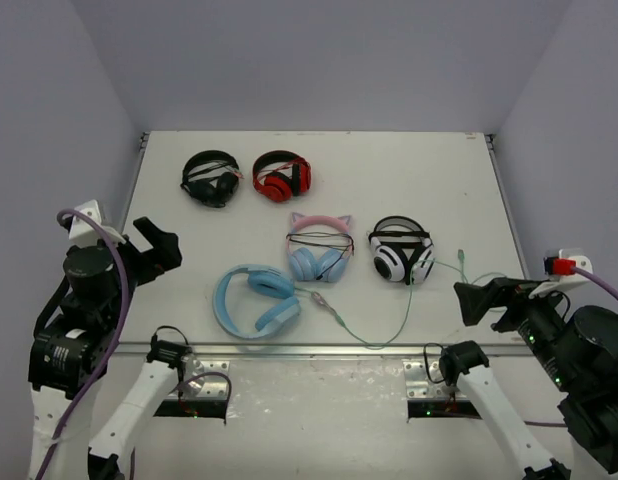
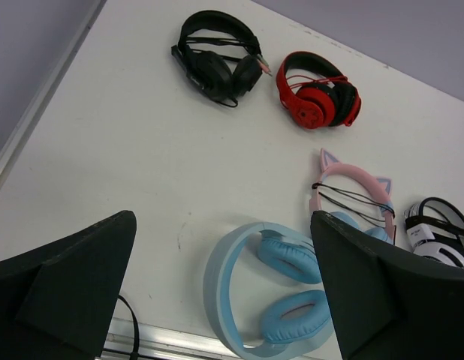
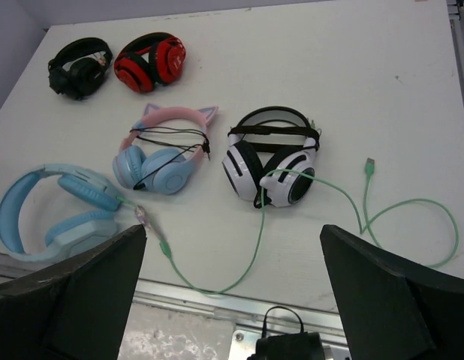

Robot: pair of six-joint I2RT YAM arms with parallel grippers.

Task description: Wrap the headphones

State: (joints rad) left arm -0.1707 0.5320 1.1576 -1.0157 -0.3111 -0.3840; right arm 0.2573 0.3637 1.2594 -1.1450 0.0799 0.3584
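So, starting on your left: your left pincer [image 1: 161, 243] hangs over the left edge of the tabletop [image 1: 389, 180], jaws spread wide with nothing in them. At the back there's a black pair [image 1: 211, 178] with a red pair [image 1: 281, 176] just beside it. The headphones [image 1: 229, 310] you're after lie flat near the front edge, left of centre, both cups tucked inside the wide headband. Just beside them to the right is the pink cat-ear pair [image 1: 319, 248], and next to that the white-and-black pair [image 1: 401, 250]. The light-green cable [image 3: 254, 255] isn't wrapped at all: it leaves the blue cup, dips toward the front edge, climbs over a white-and-black ear cup, then loops loosely out to the right, and its plug [image 3: 369, 163] lies on bare tabletop. Your right pincer [image 1: 464, 303] sits at the right edge, near that loop, also wide open and holding nothing.
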